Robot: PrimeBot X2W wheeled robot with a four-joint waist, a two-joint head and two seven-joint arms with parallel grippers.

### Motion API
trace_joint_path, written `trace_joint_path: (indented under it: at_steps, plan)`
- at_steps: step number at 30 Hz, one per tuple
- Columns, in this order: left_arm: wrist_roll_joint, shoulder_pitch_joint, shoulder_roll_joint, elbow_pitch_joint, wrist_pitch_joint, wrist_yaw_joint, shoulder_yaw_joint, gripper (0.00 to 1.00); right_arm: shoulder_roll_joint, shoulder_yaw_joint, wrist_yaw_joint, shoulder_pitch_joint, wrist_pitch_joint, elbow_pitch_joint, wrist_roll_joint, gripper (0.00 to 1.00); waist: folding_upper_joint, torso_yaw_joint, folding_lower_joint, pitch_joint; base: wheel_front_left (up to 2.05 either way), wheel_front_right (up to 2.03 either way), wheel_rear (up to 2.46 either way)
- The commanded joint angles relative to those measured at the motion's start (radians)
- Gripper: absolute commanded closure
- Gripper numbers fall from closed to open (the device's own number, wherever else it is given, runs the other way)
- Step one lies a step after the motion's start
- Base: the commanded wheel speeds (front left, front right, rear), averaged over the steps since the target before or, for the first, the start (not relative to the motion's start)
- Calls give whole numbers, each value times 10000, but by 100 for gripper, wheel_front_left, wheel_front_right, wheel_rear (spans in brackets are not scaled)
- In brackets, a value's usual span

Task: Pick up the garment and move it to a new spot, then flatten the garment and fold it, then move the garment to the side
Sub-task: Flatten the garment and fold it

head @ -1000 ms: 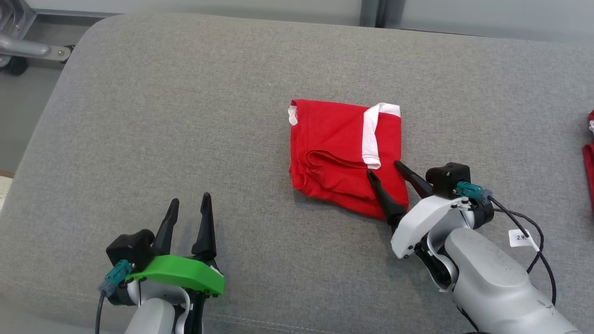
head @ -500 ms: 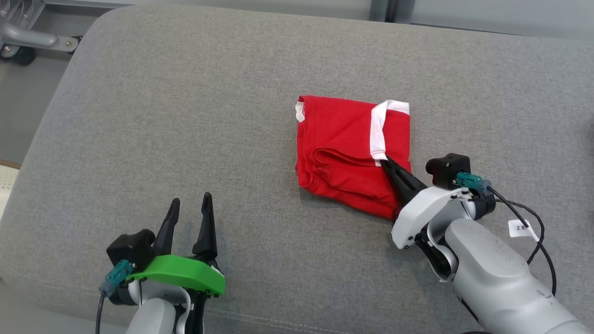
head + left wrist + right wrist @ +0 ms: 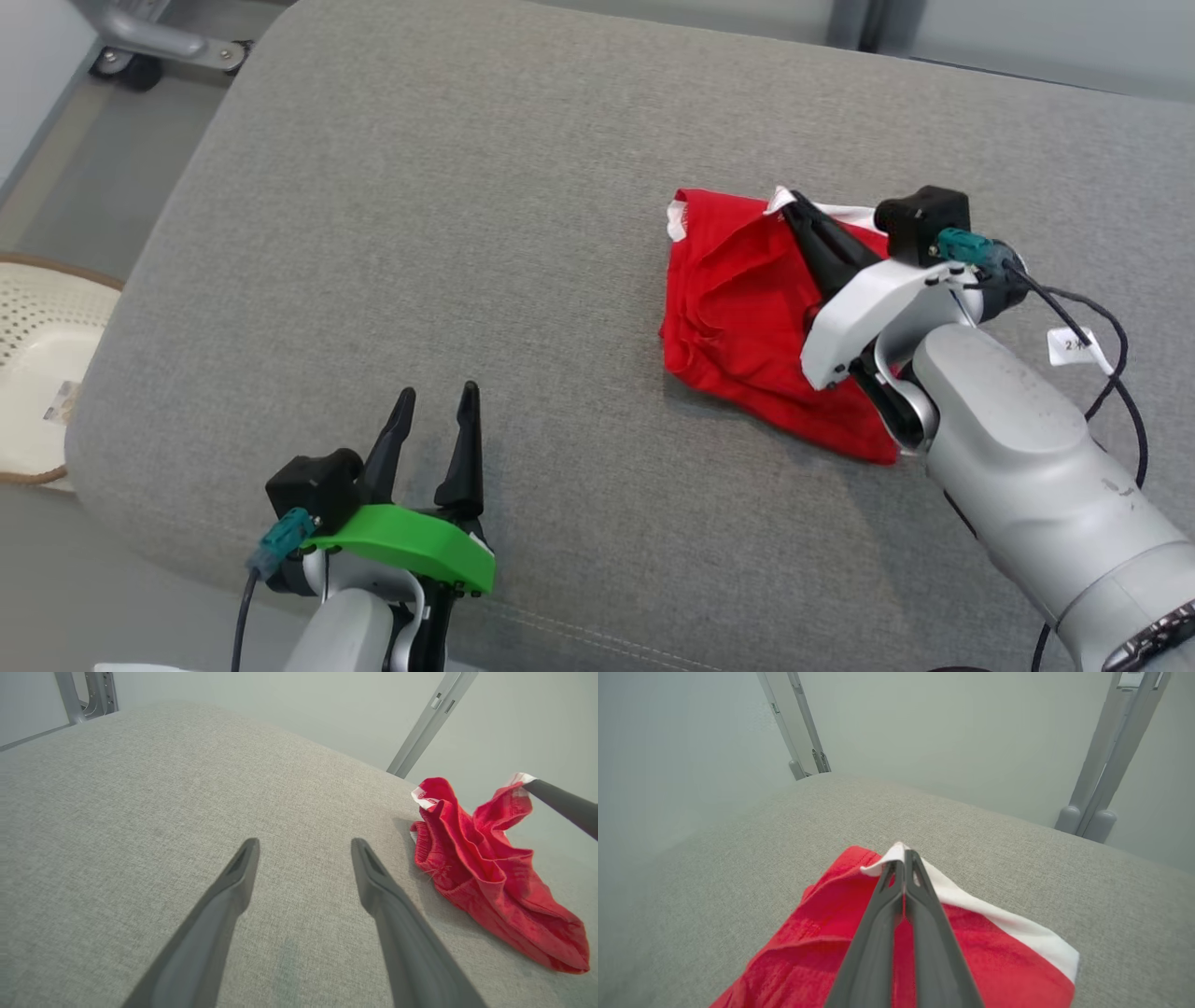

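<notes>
The garment (image 3: 738, 317) is red with white trim and lies on the grey cushion (image 3: 467, 233) right of centre. My right gripper (image 3: 792, 207) is shut on its white-trimmed edge and holds that part raised off the cushion; the rest hangs down and rests on the fabric surface. In the right wrist view the closed fingers (image 3: 903, 891) pinch the white band, with the garment (image 3: 808, 947) below. The left wrist view has the garment (image 3: 486, 872) at the right, lifted at one corner. My left gripper (image 3: 435, 403) stands open over bare cushion at the near left, well apart from the garment.
A pale perforated basket (image 3: 37, 355) sits on the floor left of the cushion. A metal frame with a wheel (image 3: 140, 56) stands at the far left corner. Grey posts (image 3: 1101, 765) rise behind the cushion.
My right gripper closed on the garment's white-trimmed edge and lifted it up and away from me. The head camera turned, shifting the whole picture. The left arm kept still.
</notes>
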Motion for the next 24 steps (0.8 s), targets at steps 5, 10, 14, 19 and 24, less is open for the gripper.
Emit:
trace_joint_path:
  at_steps: [5,10,14,19,24]
  plan:
    - [-74,-243,35,65,0,141,-319,0,282,-294,-6,-730,-134,834,-170,0,0,855,0,27,0,0,0]
    - [16,-110,32,21,0,245,-186,0,442,-1013,-6,-579,-203,443,-608,0,0,627,0,-152,0,0,0]
    - [181,89,33,-12,0,237,152,0,282,-1773,-8,284,-198,-147,-942,0,0,12,0,-341,0,0,0]
    - [514,319,36,-79,0,214,807,0,109,-3038,-8,1853,-200,-1108,-1655,0,0,-984,0,-551,0,0,0]
    - [907,474,35,-187,0,186,1413,0,204,-4343,-6,3384,-200,-2002,-2388,0,0,-1857,0,-656,0,0,0]
